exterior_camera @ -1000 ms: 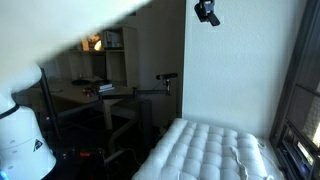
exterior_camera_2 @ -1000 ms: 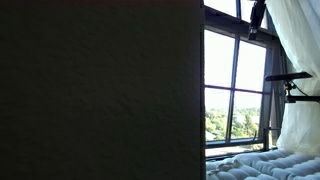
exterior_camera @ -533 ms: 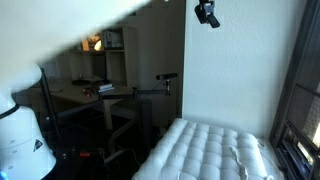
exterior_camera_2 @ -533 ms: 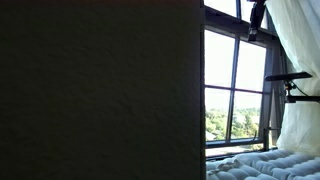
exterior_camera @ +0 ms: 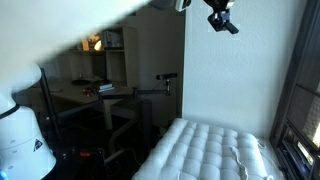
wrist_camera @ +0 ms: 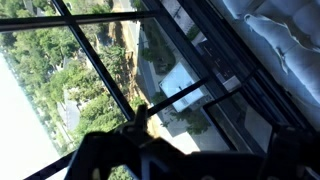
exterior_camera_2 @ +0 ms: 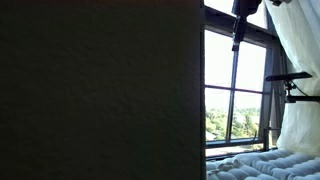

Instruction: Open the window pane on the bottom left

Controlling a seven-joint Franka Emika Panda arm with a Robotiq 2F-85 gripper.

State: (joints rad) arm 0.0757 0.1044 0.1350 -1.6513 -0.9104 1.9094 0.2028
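Observation:
My gripper (exterior_camera: 222, 18) hangs high near the ceiling, well above and away from the window (exterior_camera: 300, 90) at the right edge; it also shows as a dark shape before the bright glass (exterior_camera_2: 240, 20). In the wrist view the gripper (wrist_camera: 190, 152) is open, its dark fingers (wrist_camera: 98, 148) spread with only glass and trees between them. A small window pane (wrist_camera: 232, 112) in a thin black frame lies low in the window, beside the cushion. The same window pane (exterior_camera: 296, 152) sits at the window's bottom, far below the gripper. I cannot tell whether it is ajar.
A white tufted cushion (exterior_camera: 205, 150) lies under the window. A white curtain (exterior_camera_2: 298, 80) hangs on one side, with a black clamp arm (exterior_camera_2: 292, 78) in front of it. A desk with shelves (exterior_camera: 90, 90) stands in the back. A dark panel (exterior_camera_2: 100, 90) blocks much of an exterior view.
The gripper has shifted sideways near the ceiling, nearer the window side, and has tilted. Its jaws have stayed open. Nothing else has moved.

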